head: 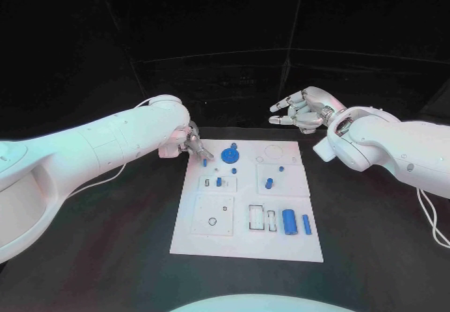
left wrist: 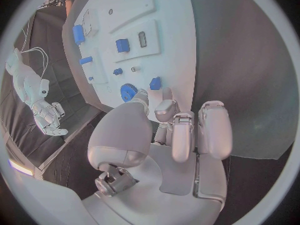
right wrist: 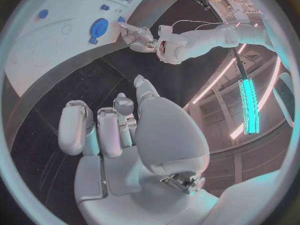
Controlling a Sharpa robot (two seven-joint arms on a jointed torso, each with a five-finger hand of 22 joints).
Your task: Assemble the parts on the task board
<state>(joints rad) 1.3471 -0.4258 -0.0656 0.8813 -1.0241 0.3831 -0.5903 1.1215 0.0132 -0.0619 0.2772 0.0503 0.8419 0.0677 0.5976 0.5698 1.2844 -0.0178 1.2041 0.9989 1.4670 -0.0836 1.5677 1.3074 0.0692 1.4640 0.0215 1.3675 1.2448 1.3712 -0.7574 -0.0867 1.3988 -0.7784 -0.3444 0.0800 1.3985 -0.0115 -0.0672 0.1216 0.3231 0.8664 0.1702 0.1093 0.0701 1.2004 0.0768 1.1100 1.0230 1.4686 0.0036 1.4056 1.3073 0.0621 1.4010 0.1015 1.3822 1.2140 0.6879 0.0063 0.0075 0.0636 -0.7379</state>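
Loose blue parts (head: 291, 221) lie unassembled on the task board (head: 248, 244); left hand (head: 194, 145) fingers curled empty, right hand (head: 302, 109) fingers spread.

A matte black table top (head: 375, 234) is seen across the lower part of the head view, reaching both side edges of the frame. Behind it, in the upper half, dark flat wall panels (head: 225, 78) are set upright, and pale thin seams are traced between them. In the right wrist view, a long glowing teal light strip (right wrist: 250, 105) is seen at the right of the frame, and thinner pale pink light lines (right wrist: 215, 82) are drawn beside it. Cluttered shelving is made out dimly at the upper right there.
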